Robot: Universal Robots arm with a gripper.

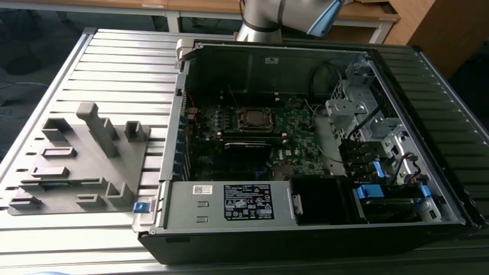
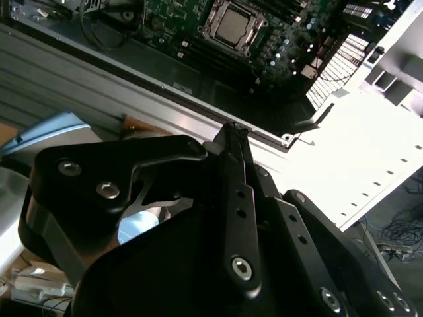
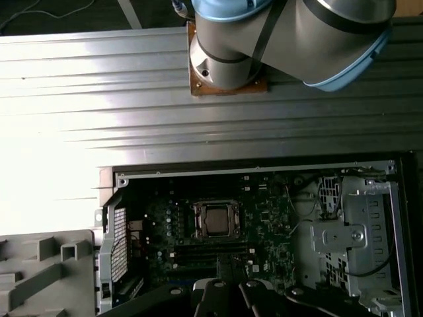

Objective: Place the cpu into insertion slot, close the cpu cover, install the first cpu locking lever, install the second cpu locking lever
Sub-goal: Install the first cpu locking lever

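Exterior view first: one open computer case (image 1: 306, 243) lies on its side on a slatted metal table (image 1: 114, 63). One grey fixture tray (image 1: 145, 166) sits beside the case at the exterior view's left. One robot arm (image 1: 267, 17) rises from the table's far edge.

Inside the case I count one green motherboard (image 1: 298, 129) and one power supply box (image 1: 248, 202) with a white label. One cpu (image 1: 253, 117) sits in its socket on the board.

In the second wrist view the one gripper (image 2: 231, 132) hangs high over the table and above the case. Its two black fingers (image 2: 239, 198) are drawn together to a narrow point with nothing between them. The fingertips line up with the bright top edge of the case wall.

The cpu lies well apart from the gripper, out beyond the fingertips and down on the board. Its dull silver-grey top faces up. In the first wrist view the shiny frame of the single cpu cover (image 3: 197, 221) seems to lie flat round the chip. Whether it is locked down I cannot tell.

The power supply box is farther from the gripper than the cpu, at the opposite end of the case. The grey tray lies off to one side of the gripper, near the ventilated end of the case.
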